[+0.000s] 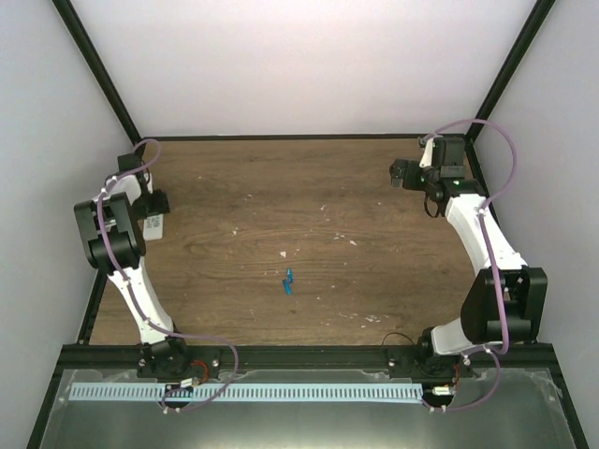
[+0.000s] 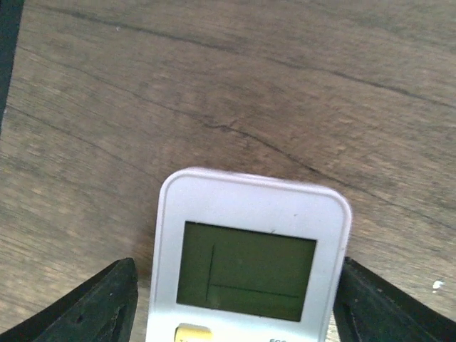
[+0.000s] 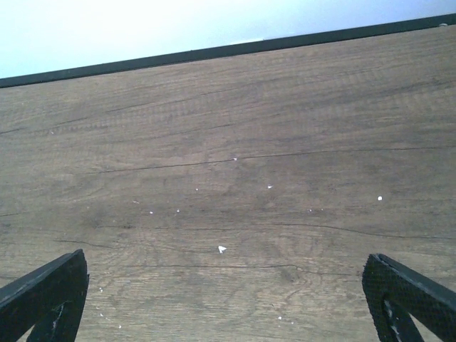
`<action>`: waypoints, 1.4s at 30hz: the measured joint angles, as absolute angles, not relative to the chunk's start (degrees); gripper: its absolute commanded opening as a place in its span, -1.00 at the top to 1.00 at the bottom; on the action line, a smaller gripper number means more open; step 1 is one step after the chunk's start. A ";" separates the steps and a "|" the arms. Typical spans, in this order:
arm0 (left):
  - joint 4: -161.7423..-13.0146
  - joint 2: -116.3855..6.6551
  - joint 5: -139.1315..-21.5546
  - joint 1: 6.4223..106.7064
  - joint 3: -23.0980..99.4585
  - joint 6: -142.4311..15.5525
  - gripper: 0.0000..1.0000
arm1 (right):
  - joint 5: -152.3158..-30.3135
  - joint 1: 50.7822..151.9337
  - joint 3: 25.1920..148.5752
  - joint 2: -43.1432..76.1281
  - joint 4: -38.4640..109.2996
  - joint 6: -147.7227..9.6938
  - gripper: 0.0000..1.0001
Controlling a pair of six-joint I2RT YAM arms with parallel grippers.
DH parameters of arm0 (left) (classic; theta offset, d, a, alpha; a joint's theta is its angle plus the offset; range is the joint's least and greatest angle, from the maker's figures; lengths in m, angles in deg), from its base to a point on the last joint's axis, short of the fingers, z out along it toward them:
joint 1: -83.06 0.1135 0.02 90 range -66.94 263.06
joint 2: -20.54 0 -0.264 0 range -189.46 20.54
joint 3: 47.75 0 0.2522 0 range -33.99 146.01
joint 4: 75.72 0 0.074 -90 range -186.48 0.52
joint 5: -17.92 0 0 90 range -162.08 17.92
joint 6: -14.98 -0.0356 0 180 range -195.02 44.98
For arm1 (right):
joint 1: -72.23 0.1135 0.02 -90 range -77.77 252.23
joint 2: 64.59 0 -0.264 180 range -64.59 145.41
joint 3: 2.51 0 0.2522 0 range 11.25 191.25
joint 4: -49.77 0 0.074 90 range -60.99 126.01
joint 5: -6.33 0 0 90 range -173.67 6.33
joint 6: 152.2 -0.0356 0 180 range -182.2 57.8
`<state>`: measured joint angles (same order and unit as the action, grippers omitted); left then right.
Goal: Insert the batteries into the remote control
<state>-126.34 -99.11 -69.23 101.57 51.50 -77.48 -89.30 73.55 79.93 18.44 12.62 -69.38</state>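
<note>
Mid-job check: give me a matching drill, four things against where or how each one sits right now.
1 batteries
2 remote control
3 left gripper
4 right gripper

A open, holding nothing, far right of the table
B blue, lying mid-table
C white, screen up, at the left edge
D straddling the remote

Pairs: 1-B, 2-C, 3-D, 4-A

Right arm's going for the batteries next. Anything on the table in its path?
Nothing visible. Only wood tabletop with small white flecks lies between the right gripper and the batteries; the remote control sits away at the left edge.
</note>
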 measured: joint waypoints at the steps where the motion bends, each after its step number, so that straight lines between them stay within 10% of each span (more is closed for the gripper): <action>1: -126.39 -99.29 -69.54 101.57 51.74 -77.67 -0.38 | -89.11 73.55 79.93 18.46 12.42 -69.36 -1.00; 12: -126.06 -99.51 -72.40 101.63 51.85 -78.07 0.27 | -88.25 73.55 80.87 18.94 11.52 -69.10 -1.00; 25: -122.41 -93.43 -83.70 100.12 44.99 -70.75 0.56 | -99.07 76.92 76.77 17.78 18.08 -71.78 -1.00; 42: -120.70 -83.33 -82.34 69.92 57.71 -53.06 0.64 | -112.08 93.86 90.43 32.36 20.44 -79.87 -0.99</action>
<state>-120.70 -83.33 -82.34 69.92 57.71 -53.06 -112.08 93.86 90.43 32.36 20.44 -79.87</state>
